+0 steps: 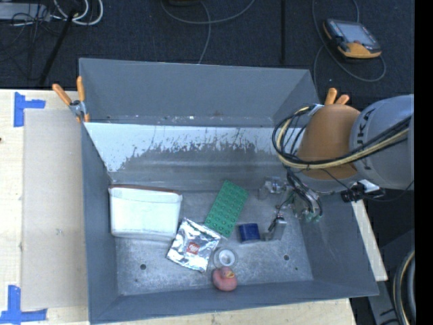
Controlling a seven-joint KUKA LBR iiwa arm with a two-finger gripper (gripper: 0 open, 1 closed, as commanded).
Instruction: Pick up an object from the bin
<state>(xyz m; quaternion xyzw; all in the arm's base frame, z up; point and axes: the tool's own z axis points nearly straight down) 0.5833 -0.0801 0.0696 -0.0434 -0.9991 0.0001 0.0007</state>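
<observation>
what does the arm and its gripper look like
The arm is a thick, rounded silver-grey link with a dark marking near the wrist. An orange-brown cover caps the wrist, and black and yellow cables loop round it. The gripper is small, of dark metal, with thin wires on it.

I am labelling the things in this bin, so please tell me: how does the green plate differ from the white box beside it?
The green plate is flat and thin; the white box is thick and stands higher. The plate is narrower; the box is clearly larger. The plate lies slanted near the middle of the bin; the box sits by the left wall, roughly square to it. Both are rectangular and rest on the bin floor.
</observation>
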